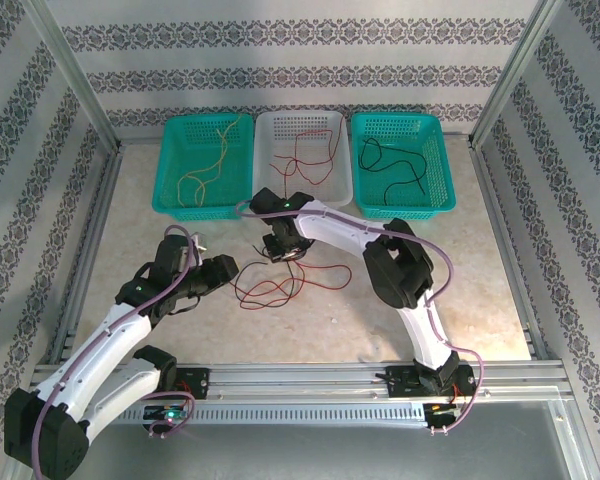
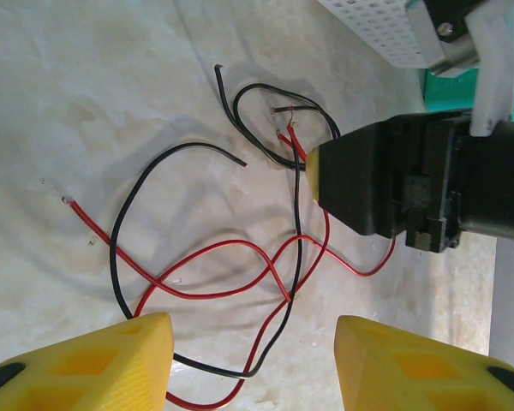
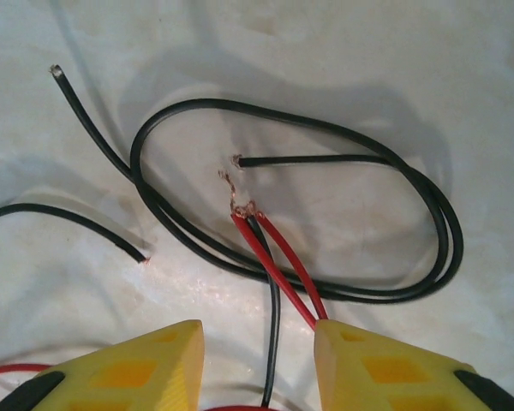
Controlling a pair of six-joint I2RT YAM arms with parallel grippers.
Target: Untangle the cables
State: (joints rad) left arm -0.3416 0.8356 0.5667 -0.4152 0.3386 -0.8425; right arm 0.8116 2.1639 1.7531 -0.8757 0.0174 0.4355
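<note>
Right gripper (image 3: pixel 257 334) part-open astride loose red cables (image 3: pixel 270 248); left gripper (image 2: pixel 255 324) open, empty. Bench (image 1: pixel 330 325) far edge: left basket (image 1: pixel 170 165) yellow cables (image 1: pixel 215 160), white basket (image 1: pixel 300 115) red cables (image 1: pixel 315 150), right basket (image 1: pixel 442 160) black cables (image 1: pixel 395 165). At the right wrist I see copper tips (image 3: pixel 240 205).

From overhead I get bright, even, diffuse light. The arms drop only faint, soft shadows on the pale table (image 1: pixel 320 320). On my left wrist view the cables (image 2: pixel 197 265) are crisp, with grey shadows falling up and left in frame, and the white basket (image 2: pixel 368 30) at upper right nearly blows out. My right wrist view is sharp mid-frame, with a broad smeared shadow above the black loop (image 3: pixel 325 128) and speckled sheen lower centre. The yellow fingertips (image 3: pixel 128 368) along the bottom edge go soft.
</note>
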